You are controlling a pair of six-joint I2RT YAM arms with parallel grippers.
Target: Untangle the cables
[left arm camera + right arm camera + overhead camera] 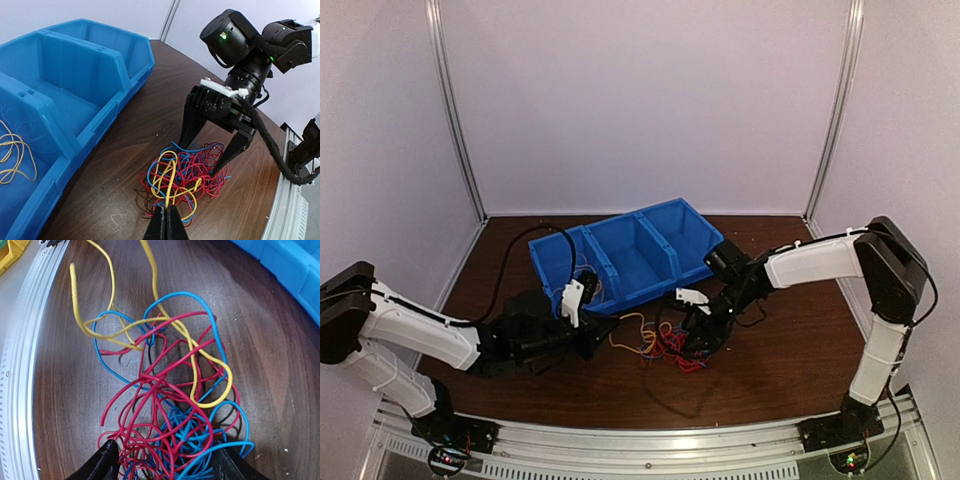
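Cables (170, 405), thin glossy loops in a knot, between wide-apart right claw (165, 467); left claw (165, 216) together, apparently on yellow strand (171, 177)

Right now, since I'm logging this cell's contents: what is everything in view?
bin: one, blue, three compartments, mid-table.
loose cables: a few loops, yellow, in the bin's end compartment nearest the left arm.
cable tangle: one bunch, red, blue and yellow, on the table beside the bin.
table: one, dark brown wood, under everything.
left gripper: one, black, shut on a yellow strand of the tangle.
right gripper: one, black, open, straddling the tangle.
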